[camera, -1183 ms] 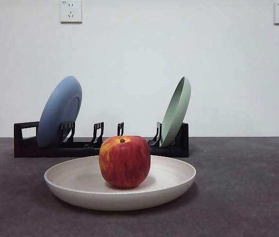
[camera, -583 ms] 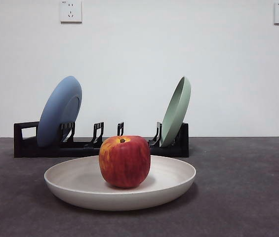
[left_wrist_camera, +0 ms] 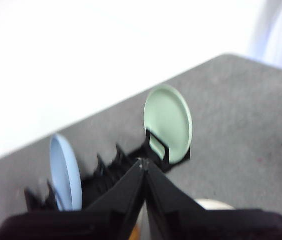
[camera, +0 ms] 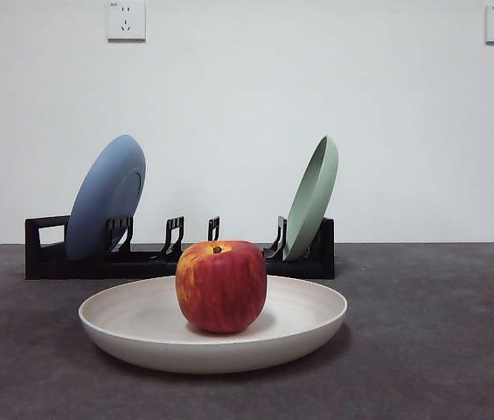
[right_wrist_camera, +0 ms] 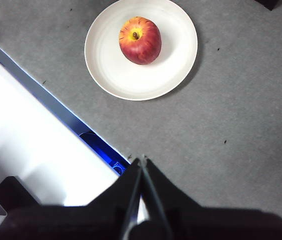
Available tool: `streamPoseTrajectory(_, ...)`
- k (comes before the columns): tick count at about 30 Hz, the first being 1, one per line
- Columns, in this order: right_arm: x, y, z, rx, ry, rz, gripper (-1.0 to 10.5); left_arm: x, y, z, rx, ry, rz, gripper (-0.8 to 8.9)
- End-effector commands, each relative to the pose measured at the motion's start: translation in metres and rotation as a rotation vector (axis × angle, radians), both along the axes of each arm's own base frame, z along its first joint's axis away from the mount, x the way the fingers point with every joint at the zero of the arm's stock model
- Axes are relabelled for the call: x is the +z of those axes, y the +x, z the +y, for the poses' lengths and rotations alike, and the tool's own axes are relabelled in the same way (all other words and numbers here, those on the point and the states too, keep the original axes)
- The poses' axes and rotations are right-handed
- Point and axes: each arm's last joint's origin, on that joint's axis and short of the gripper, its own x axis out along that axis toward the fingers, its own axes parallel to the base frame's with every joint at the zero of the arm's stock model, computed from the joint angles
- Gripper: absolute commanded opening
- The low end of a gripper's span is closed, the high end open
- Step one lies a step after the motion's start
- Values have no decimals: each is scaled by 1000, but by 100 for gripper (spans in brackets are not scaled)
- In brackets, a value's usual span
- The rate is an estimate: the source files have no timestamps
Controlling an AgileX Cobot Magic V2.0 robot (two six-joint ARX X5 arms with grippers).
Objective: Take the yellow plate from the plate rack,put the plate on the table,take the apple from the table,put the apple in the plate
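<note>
Apple: you saw the red apple [camera: 221, 286] sitting mid-frame inside the yellow plate [camera: 142, 337].
Plate: it lay flat on the table [camera: 439, 350], before the plate rack [camera: 44, 249].
Left gripper [left_wrist_camera: 143, 165]: jaws together, empty.
Right gripper [right_wrist_camera: 141, 162]: jaws together, empty.

Even bright light (left wrist view blurred).

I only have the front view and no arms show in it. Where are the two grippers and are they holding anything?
Observer: The right gripper hangs high over the table, well away from the yellow plate, jaws shut, empty.
Operator: And the left one?
Observer: The left gripper is raised near the plate rack, jaws shut, empty.
Operator: Is the apple centred?
Observer: From above, the apple sits off-centre in the plate, clear of the rim.
</note>
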Motion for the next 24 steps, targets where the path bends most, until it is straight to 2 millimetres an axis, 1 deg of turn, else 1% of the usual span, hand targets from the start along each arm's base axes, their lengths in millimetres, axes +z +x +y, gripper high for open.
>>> streamPoseTrajectory(1, -2, -1, -1, -4, -19, 16, 2, 5, 6, 15, -131, 56, -101, -4)
streamPoseTrajectory(3, -2, -1, -1, -4, -20, 16, 2, 6, 9, 26, -153, 54, -153, -4)
streamPoseTrajectory(6, -2, -1, -1, -4, -20, 17, 1, 3, 11, 43, -98, 56, -207, -4)
streamPoseTrajectory(9, -2, -1, -1, -4, -20, 17, 2, -10, 8, 58, -18, 57, -236, -4)
streamPoseTrajectory(10, -2, -1, -1, -4, -20, 17, 2, -17, 7, 62, 14, 58, -245, -4)
streamPoseTrajectory(12, -2, -1, -1, -4, -20, 17, 2, -33, 6, 68, 75, 59, -262, -4)
streamPoseTrajectory(15, -2, -1, -1, -4, -20, 17, 2, -65, 8, 75, 155, 58, -293, -4)
streamPoseTrajectory(18, -2, -1, -1, -4, -20, 17, 2, -102, 10, 79, 206, 26, -301, -4)
streamPoseTrajectory(19, -2, -1, -1, -4, -20, 17, 2, -117, 12, 80, 220, 8, -296, -4)
streamPoseTrajectory(24, -2, -1, -1, -4, -20, 17, 2, -175, 15, 83, 254, -66, -252, -4)
